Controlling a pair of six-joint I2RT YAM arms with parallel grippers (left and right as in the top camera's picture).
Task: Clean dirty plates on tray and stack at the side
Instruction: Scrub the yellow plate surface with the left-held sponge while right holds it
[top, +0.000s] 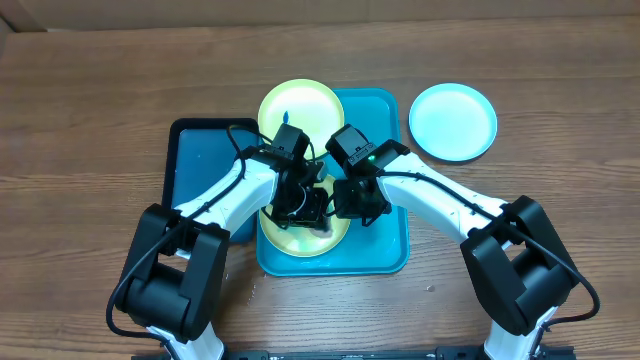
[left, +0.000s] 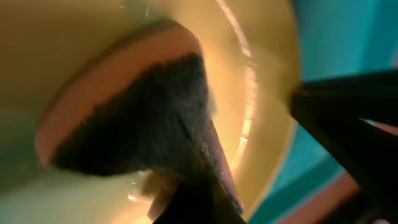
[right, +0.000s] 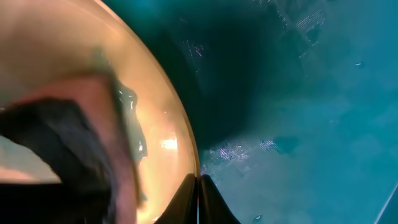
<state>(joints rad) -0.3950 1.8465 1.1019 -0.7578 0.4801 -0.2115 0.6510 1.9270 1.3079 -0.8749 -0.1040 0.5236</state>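
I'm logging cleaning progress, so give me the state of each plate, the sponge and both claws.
Near plate: on the turquoise tray, under the sponge.
Far plate: on the tray, small blue smudge.
Side plate: on the table, off the tray, looks clean.
Sponge: pressed on the near plate.
Left claw: shut on the sponge.
Right claw: shut at the near plate's rim.

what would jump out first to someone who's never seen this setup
Over the turquoise tray mid-table, the left tool presses a pink, dark-faced sponge onto the near plate while the right tool pinches its rim. A second yellow-green plate sits at the tray's far left corner, and a pale cyan plate lies on the table to its right.
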